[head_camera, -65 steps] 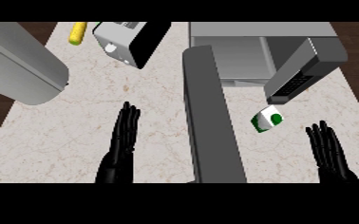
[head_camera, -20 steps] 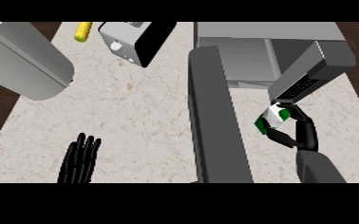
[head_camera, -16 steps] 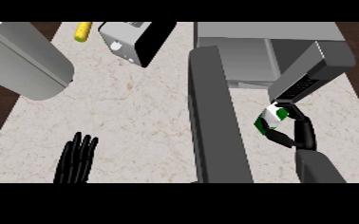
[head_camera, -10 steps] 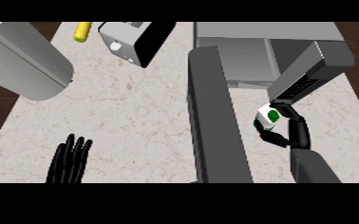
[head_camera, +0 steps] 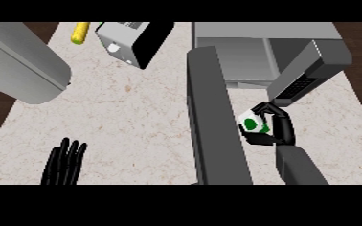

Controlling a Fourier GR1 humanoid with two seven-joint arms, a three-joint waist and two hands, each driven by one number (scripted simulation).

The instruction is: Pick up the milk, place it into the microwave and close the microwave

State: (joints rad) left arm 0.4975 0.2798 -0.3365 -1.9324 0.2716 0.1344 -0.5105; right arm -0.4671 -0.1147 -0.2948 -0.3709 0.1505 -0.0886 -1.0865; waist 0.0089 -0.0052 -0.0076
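Fingers (head_camera: 281,124) of right hand (head_camera: 274,130) grasping milk (head_camera: 253,122) — tilted | left hand (head_camera: 63,163) straight-fingered

Even, bright light falls from above on the pale counter (head_camera: 127,115); shadows are faint (only a soft one beside the dark door (head_camera: 216,119)), no glare.

Open microwave door (head_camera: 216,119) beside cavity

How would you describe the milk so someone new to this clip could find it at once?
Start at the open microwave at the counter's far right, its door swung out toward the robot. Right of that door, the right hand curls round the milk, a small white carton with a green round mark, the only green-and-white thing here.
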